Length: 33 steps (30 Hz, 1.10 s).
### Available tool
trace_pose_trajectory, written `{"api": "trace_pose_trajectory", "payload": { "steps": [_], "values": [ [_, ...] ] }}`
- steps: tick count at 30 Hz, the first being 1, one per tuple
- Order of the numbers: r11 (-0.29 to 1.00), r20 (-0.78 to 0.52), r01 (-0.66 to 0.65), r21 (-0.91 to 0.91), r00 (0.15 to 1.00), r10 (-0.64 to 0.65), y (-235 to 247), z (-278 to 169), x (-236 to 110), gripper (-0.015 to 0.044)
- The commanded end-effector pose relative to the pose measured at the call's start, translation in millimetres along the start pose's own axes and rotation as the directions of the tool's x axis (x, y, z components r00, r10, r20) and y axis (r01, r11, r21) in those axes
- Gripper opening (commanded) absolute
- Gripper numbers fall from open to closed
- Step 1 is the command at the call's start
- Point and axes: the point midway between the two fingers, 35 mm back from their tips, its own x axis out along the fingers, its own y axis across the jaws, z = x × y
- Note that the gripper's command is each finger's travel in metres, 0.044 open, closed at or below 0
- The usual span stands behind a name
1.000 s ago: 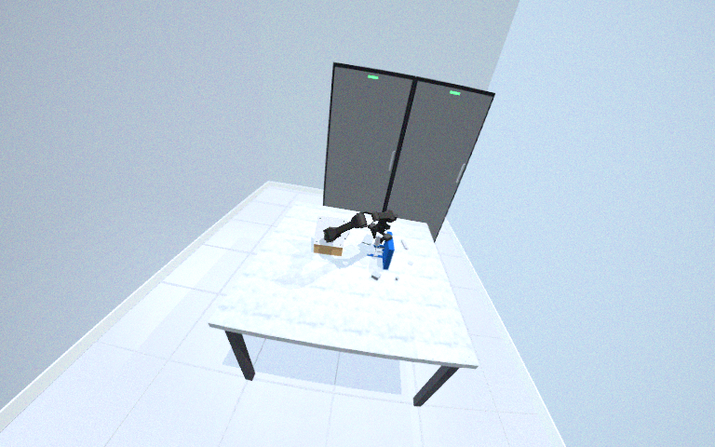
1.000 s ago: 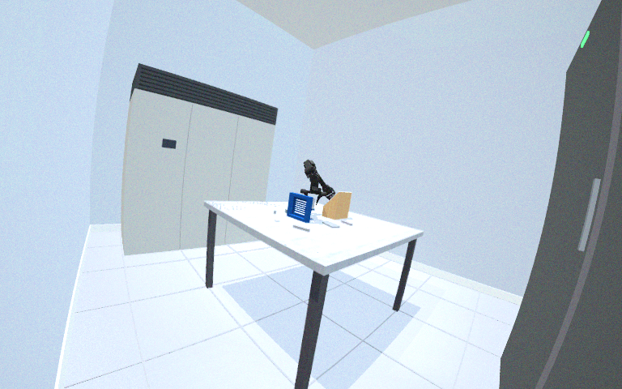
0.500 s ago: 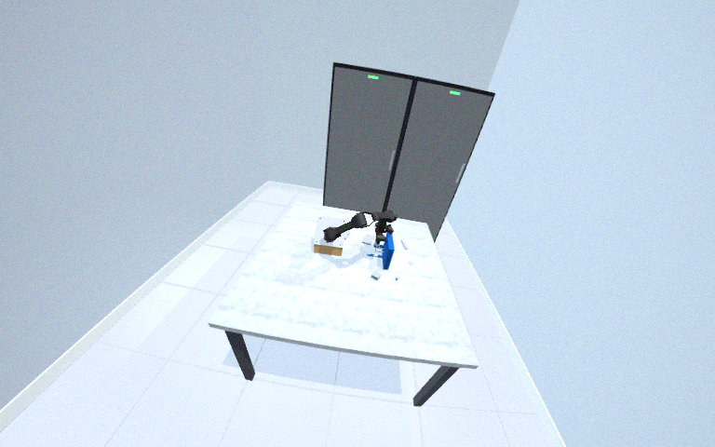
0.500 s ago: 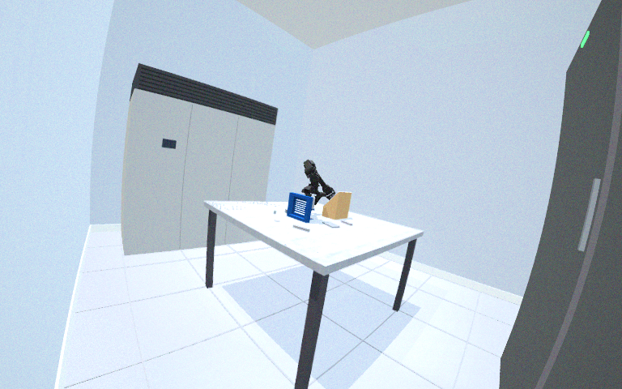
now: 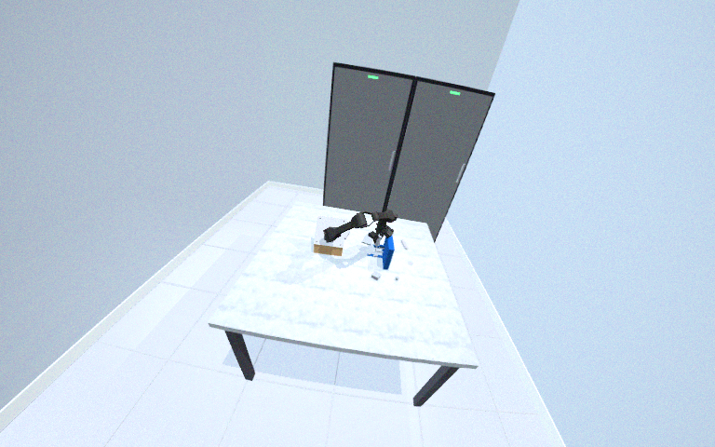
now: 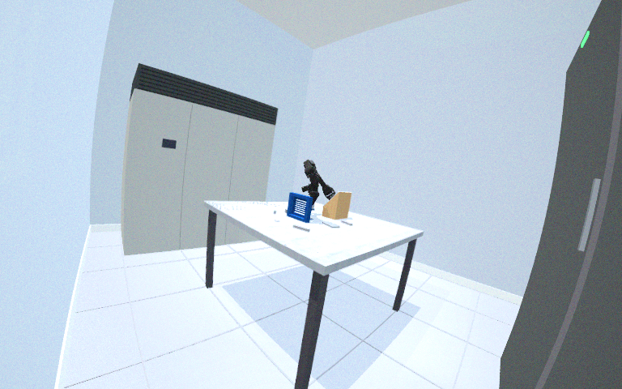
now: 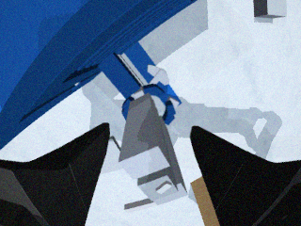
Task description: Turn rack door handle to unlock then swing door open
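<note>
Well, the claw stands fairly wide, its 2 black fingers apart around the grey handle without gripping it. In the wrist view there is a gap on each side of the handle, which sits over the desk beside the blue panel. A blue ring shows at the handle's far end. The panel stands upright on the desk; how far the door is open, I cannot tell. The black arm arches from the wooden block toward the panel and bends down at the claw. A small grey block lies near the panel, and a thin bar lies on the panel's other side. Beyond the desk, the top view shows 2 dark cabinet doors with green lights.
</note>
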Motion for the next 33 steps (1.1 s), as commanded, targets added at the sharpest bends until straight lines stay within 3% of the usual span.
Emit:
{"api": "trace_pose_trajectory", "payload": {
  "steps": [1, 9, 18, 24, 33],
  "values": [
    [0.985, 0.003, 0.0, 0.17, 1.0, 0.0, 0.1, 0.3, 0.0, 0.0297],
    [0.843, 0.003, -0.001, 0.538, 1.0, -0.001, 0.1, 0.4, 0.0, 0.0297],
    [0.536, 0.004, -0.003, 0.844, 1.0, -0.001, 0.2, 0.4, 0.1, 0.0297],
    [0.508, 0.004, -0.003, 0.861, 1.0, -0.001, 0.2, 0.5, 0.1, 0.0297],
    [0.508, 0.004, -0.003, 0.861, 1.0, -0.001, 0.2, 0.5, 0.1, 0.0237]
  ]
}}
